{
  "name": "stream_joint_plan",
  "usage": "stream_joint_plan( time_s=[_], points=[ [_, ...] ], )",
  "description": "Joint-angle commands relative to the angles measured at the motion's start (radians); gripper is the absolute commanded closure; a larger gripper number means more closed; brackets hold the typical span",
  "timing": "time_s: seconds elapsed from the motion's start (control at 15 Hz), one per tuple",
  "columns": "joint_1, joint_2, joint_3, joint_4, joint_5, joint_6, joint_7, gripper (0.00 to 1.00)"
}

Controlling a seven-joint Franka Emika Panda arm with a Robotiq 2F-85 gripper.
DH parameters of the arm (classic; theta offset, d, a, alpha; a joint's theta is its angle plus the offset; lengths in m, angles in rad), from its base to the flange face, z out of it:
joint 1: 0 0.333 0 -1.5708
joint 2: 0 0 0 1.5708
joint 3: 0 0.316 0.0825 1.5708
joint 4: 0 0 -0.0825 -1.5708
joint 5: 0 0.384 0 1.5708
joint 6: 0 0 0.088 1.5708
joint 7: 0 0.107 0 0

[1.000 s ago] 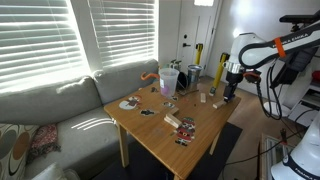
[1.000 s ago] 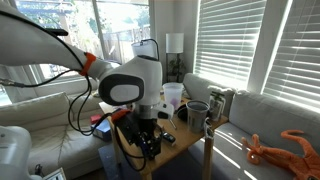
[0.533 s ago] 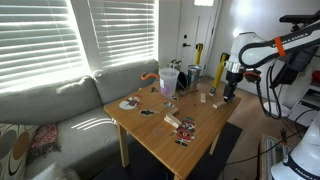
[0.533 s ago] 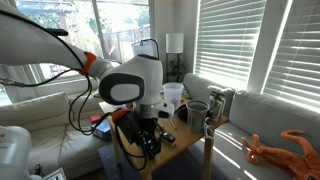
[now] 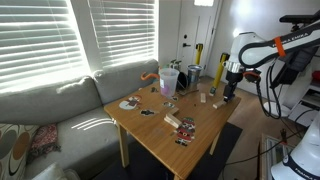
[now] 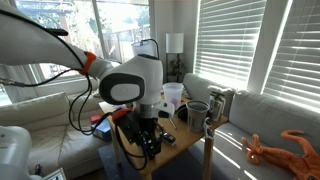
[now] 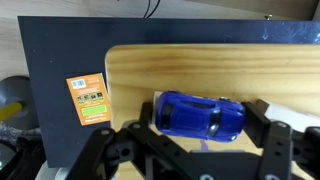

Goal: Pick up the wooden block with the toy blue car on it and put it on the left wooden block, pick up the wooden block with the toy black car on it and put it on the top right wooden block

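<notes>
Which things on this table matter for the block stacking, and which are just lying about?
Job: blue toy car, sitting between the fingers; wooden blocks.
Lying about: cups; orange card; sofa.

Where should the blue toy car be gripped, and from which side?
From straight above, at its two short ends: the blue toy car lies flat, lengthwise between the fingers of the gripper, which flank it. Any block beneath it is hidden.

I stand in a home's living room: a grey sofa [image 5: 60, 105], slatted window blinds [image 5: 40, 35], a wooden table [image 5: 165, 145].
</notes>
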Motion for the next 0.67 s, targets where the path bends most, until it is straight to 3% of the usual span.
stream_joint_plan(
  time_s=[0.0, 0.6],
  points=[
    [-0.010, 0.009, 0.008, 0.016, 0.011, -0.009, -0.002, 0.38],
    [-0.025, -0.033, 0.018, 0.037, 0.010, -0.080, 0.045, 0.38]
  ],
)
